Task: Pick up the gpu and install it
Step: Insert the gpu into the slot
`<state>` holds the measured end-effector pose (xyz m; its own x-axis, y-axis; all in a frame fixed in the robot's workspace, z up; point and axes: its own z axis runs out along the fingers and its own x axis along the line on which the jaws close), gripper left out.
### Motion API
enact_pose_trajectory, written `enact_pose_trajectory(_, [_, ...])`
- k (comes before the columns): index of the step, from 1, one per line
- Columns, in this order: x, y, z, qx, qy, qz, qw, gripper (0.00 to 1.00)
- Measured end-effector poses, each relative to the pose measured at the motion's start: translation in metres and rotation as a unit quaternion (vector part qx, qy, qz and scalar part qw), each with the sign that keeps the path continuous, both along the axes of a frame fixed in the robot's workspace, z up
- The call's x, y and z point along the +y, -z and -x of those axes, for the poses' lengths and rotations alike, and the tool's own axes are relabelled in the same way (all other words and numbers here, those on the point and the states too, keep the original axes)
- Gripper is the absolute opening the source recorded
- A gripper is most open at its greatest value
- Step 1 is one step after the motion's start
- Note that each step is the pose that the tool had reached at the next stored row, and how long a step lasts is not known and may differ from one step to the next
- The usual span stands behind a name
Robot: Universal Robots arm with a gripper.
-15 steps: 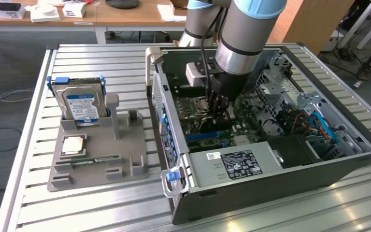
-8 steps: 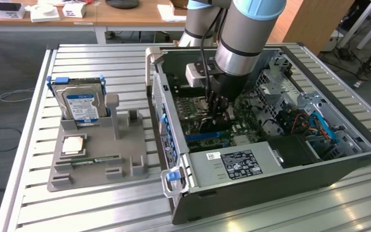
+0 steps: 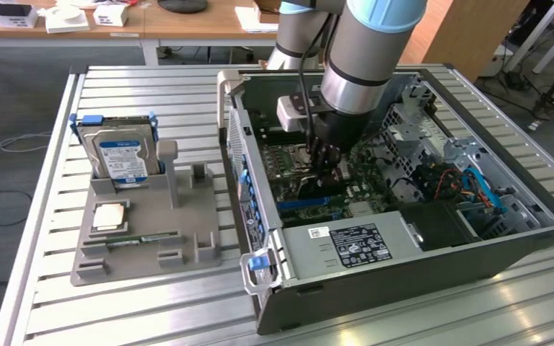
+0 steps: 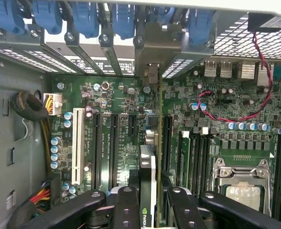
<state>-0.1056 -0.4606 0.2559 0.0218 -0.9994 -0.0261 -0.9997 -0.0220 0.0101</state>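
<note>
Two cameras: one high and off the arm, one riding the wrist just behind the claw (image 3: 326, 179).

The exterior view stands well back and above, looking down at a slant over the slatted table (image 3: 142, 310) and into the open computer case (image 3: 383, 288), with the claw sunk in the case near the picture's middle. The wrist view looks along the claw (image 4: 150, 205) from close behind, facing the motherboard (image 4: 121, 95) just past the fingertips and the slot covers (image 4: 50, 52) farther beyond. The gpu (image 4: 147, 176), clamped edge-on between the fingers, runs away from the lens. Both views share the motherboard (image 3: 291, 162) around the claw.
</note>
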Motion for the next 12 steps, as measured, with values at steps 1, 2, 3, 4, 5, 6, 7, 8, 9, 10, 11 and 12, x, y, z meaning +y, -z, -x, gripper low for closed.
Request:
enact_pose_trajectory(1, [0.0, 0.0, 0.0, 0.0001, 0.0, 0.0001, 1.0, 0.27])
enact_pose_trajectory(2, [0.0, 0.0, 0.0, 0.0001, 0.0, 0.0002, 1.0, 0.27])
enact_pose_trajectory(3, [-0.0001, 0.0, 0.0001, 0.0001, 0.0, 0.0003, 1.0, 0.27])
enact_pose_trajectory(4, [0.0, 0.0007, 0.0001, 0.0, 0.0, 0.0001, 1.0, 0.27])
enact_pose_trajectory(5, [0.0, 0.0011, 0.0001, 0.0, 0.0, 0.0001, 1.0, 0.27])
enact_pose_trajectory(6, [-0.0001, 0.0011, 0.0001, 0.0, 0.0, 0.0002, 1.0, 0.27])
enact_pose_trajectory(7, [-0.0001, 0.0011, 0.0001, 0.0, 0.0, 0.0002, 1.0, 0.27])
enact_pose_trajectory(8, [0.0, 0.0012, 0.0001, 0.0, 0.0, 0.0002, 1.0, 0.27])
enact_pose_trajectory(9, [0.0, 0.0012, 0.0001, 0.0, 0.0, 0.0002, 1.0, 0.27])
enact_pose_trajectory(10, [0.0, 0.0012, 0.0001, 0.0, 0.0, 0.0002, 1.0, 0.27])
enact_pose_trajectory(11, [0.0, 0.0012, 0.0001, 0.0, 0.0, 0.0002, 1.0, 0.27])
enact_pose_trajectory(12, [0.0, 0.0012, 0.0001, 0.0, 0.0, 0.0002, 1.0, 0.27])
